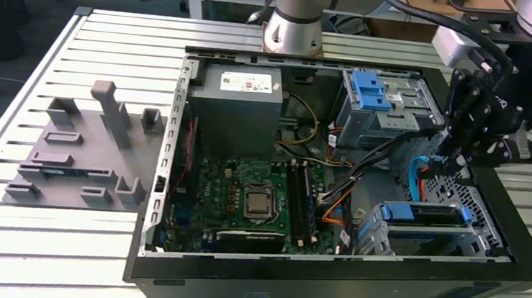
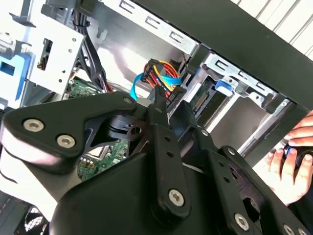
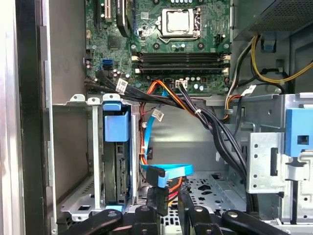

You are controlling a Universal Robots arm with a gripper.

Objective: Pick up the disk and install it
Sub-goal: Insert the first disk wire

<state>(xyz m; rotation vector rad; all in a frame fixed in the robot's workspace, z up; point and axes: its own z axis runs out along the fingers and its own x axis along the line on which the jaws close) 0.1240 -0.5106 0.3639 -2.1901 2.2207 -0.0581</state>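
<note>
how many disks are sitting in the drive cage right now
1. The disk, with blue rails, stands on edge in one bay of the drive cage; the bay beside it looks empty. More could be hidden behind the cage walls.

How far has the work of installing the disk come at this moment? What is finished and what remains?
Looks done: the disk stands inside the drive cage, blue rail at its mouth. In hand: the gripper is at the black cable plug beside the cage; whether it grips it, I cannot tell. Left: that plug hangs apart from the disk, not joined.
</note>
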